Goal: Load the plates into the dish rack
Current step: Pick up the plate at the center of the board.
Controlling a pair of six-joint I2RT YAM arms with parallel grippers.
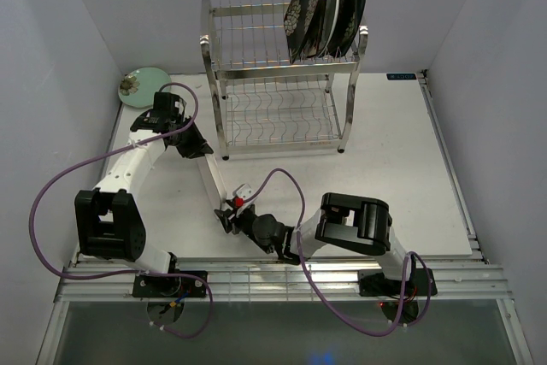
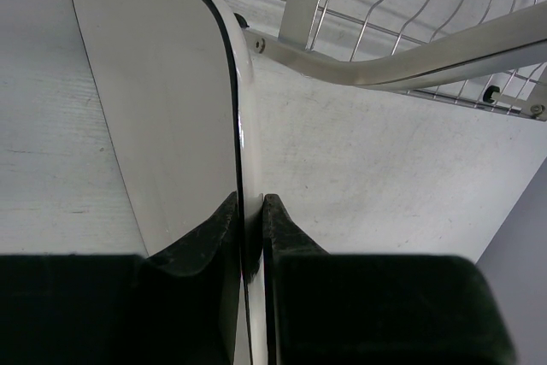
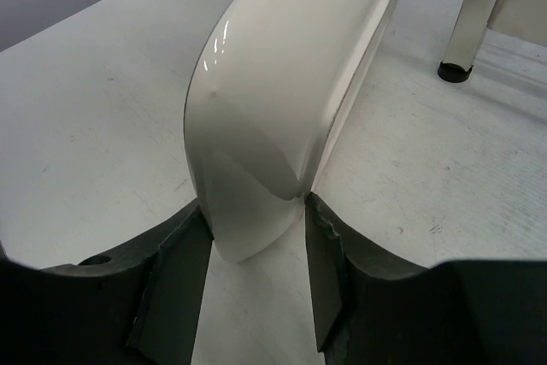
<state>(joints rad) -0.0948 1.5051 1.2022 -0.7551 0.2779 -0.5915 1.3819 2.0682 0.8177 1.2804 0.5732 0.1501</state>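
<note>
Holding tight: the left end effector (image 2: 250, 201) is pinching the white plate (image 2: 162, 100) by its thin edge. One finger is pressing on each face, and the jaws are standing narrow.
Other side: the right end effector (image 3: 255, 203) is hugging a rounded corner at the plate's near end. One finger is sitting on each side, and both look to be touching it. These jaws are standing wider than the left ones.
Plate between them: the white plate (image 1: 211, 181) is standing up on its edge. From above it is showing as a thin strip. It is running from the left end effector (image 1: 199, 148) to the right end effector (image 1: 229, 213). I cannot tell if its bottom edge is touching the table.
Under it: the table (image 1: 385, 168) is lying white and flat below the plate.
Behind it: the dish rack (image 1: 278, 83) is standing at the far side of the table, near the plate's far end. It is shining and has two wire shelves.
Up on top: several plates are standing upright, side by side, at the right end of the top shelf. A dark flowered plate (image 1: 301, 10) is standing at the left of that row.
Far corner: a green plate (image 1: 139, 85) is lying flat on the table's far left corner, apart from the rack.
</note>
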